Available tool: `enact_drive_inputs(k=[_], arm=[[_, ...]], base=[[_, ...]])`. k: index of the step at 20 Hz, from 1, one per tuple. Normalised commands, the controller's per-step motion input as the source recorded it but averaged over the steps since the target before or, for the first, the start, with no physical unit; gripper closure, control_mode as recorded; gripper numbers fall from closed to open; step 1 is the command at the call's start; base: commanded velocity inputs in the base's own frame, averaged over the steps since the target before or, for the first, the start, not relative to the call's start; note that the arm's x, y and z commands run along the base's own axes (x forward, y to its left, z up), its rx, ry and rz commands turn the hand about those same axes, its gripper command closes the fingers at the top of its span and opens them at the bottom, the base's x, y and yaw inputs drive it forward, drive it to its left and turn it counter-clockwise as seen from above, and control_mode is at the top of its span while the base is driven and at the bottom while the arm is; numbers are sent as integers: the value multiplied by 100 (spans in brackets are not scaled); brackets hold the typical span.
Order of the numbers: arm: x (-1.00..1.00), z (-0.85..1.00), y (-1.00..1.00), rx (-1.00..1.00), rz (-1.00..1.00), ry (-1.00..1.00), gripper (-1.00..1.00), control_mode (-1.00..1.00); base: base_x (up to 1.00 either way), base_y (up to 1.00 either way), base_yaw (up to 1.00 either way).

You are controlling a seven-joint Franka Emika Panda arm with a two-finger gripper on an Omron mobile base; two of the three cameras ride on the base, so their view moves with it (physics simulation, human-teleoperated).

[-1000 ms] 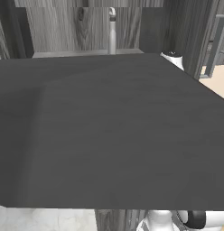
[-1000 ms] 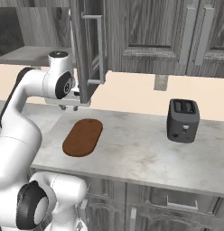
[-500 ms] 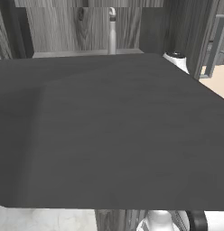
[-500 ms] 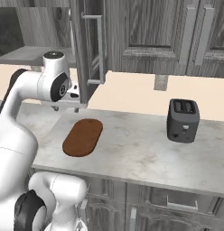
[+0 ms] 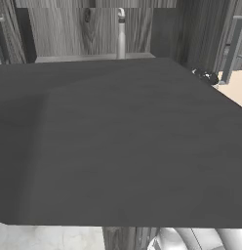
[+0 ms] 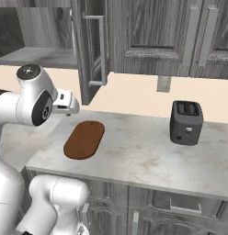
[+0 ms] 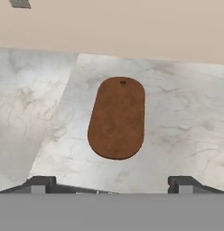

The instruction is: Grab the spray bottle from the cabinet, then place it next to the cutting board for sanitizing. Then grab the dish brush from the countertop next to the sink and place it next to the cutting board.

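- We are looking along our gripper [image 7: 111, 182], its jaws spread wide and holding nothing, above the cutting board [image 7: 117, 118].
- The spray bottle [image 5: 121, 35] is standing upright on the cabinet [image 5: 89, 29] shelf, so we judge both fetches are remaining.
- The countertop [image 7: 186, 126] around the board is lying bare.

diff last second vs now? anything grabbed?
The gripper has opened wide with nothing between its tips, and the arm's wrist has swung left and down, off the open cabinet door. Unmoved: spray bottle on the cabinet shelf, cutting board, toaster.
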Motion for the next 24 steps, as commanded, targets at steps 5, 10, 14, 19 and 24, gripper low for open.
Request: enact_drive_inputs(k=[5,10,14,19,24], arm=[[-49,40,23,0,0,-35,-100,-100],[-47,51,9,0,0,-36,-100,-100],[-49,46,6,0,0,-39,-100,-100],[-43,51,8,0,0,-40,-100,-100],[-32,62,5,0,0,-33,-100,-100]], base=[[0,0,0],[0,0,0],[0,0,0],[0,0,0],[0,0,0]])
